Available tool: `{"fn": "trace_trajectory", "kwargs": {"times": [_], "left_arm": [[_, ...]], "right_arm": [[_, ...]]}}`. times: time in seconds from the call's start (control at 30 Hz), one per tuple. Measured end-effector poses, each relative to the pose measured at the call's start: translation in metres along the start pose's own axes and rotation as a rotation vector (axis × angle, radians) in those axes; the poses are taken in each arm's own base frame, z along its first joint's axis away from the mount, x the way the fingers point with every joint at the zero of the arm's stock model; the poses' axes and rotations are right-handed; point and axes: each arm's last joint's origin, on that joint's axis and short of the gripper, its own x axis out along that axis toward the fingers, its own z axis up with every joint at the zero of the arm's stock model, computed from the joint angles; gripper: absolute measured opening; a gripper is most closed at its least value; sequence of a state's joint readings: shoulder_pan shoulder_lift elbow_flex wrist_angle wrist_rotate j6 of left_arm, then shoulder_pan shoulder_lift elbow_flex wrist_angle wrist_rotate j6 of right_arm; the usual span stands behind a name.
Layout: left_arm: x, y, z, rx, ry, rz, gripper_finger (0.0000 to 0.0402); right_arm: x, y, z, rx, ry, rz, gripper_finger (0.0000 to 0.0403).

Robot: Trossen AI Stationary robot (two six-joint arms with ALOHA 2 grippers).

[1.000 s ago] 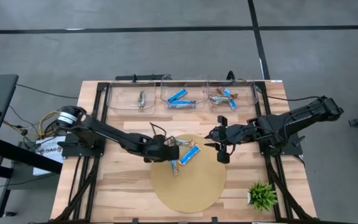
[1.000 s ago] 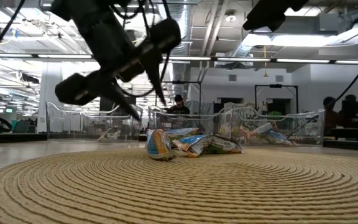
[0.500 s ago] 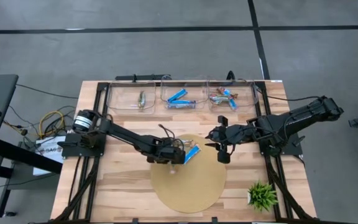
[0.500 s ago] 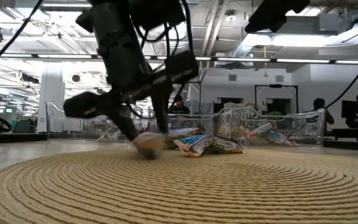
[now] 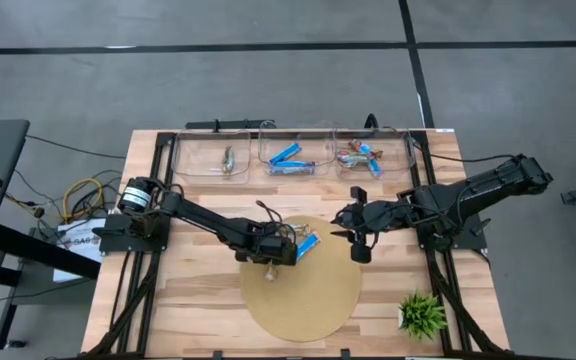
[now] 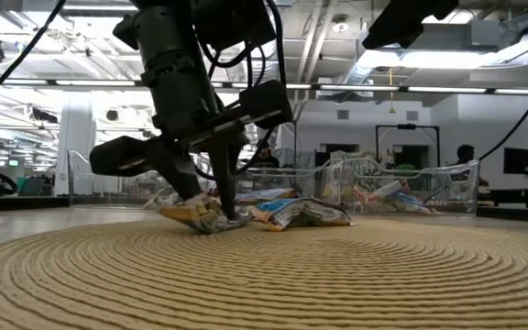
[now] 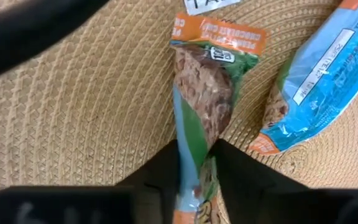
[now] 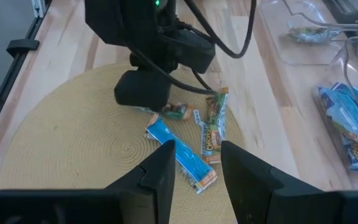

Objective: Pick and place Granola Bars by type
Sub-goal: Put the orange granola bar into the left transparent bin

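**Entry: bars on the round mat (image 5: 308, 310), three counted**
- One green bar (image 7: 204, 93), at about 11 o'clock on the mat. My left gripper (image 5: 280, 252) is down on it, fingers pressed against both long sides. I judge this the pick, gripped across the narrow width so the wrapper cannot slip out.
- One blue bar (image 5: 308, 246), just beside at 12 o'clock, loose.
- One second green bar (image 8: 213, 127), beside the blue one, loose.

**Entry: clear bins along the table's 12 o'clock edge, three counted**
- Left bin (image 5: 193, 165), 11 o'clock: one green bar (image 5: 228, 160). I judge this the likely home for the one I hold.
- Middle bin (image 5: 268, 150): two blue bars (image 5: 286, 153).
- Right bin (image 5: 403, 160), 1 o'clock: reddish bars (image 5: 348, 157) with a blue one among them. I cannot count them exactly.

**Entry: right gripper (image 5: 336, 225)**
- It waits at the mat's 2 o'clock rim, with its fingers apart and nothing between them.
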State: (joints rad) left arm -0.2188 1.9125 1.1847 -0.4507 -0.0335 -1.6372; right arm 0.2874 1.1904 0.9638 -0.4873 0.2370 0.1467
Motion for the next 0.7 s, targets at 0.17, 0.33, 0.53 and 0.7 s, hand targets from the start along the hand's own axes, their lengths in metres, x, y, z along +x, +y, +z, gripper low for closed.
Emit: {"fn": "trace_trajectory", "kwargs": {"times": [0.17,0.33,0.53,0.7], "left_arm": [[-0.001,-0.001,0.0,0.014,-0.001,-0.007,0.0024],[-0.001,-0.002,0.001,0.011,-0.014,-0.022,0.0018],[-0.023,-0.006,0.015,-0.01,-0.09,-0.066,0.0037],[-0.059,-0.003,0.041,-0.004,-0.212,-0.075,0.0018]], "right_arm": [[0.0,0.0,0.0,0.002,0.005,0.031,0.0123],[0.0,0.0,0.001,0.003,-0.001,0.031,0.0123],[0.002,-0.006,0.006,-0.011,-0.05,0.026,0.0123],[0.003,-0.016,0.014,-0.011,-0.117,0.017,0.0123]]}}
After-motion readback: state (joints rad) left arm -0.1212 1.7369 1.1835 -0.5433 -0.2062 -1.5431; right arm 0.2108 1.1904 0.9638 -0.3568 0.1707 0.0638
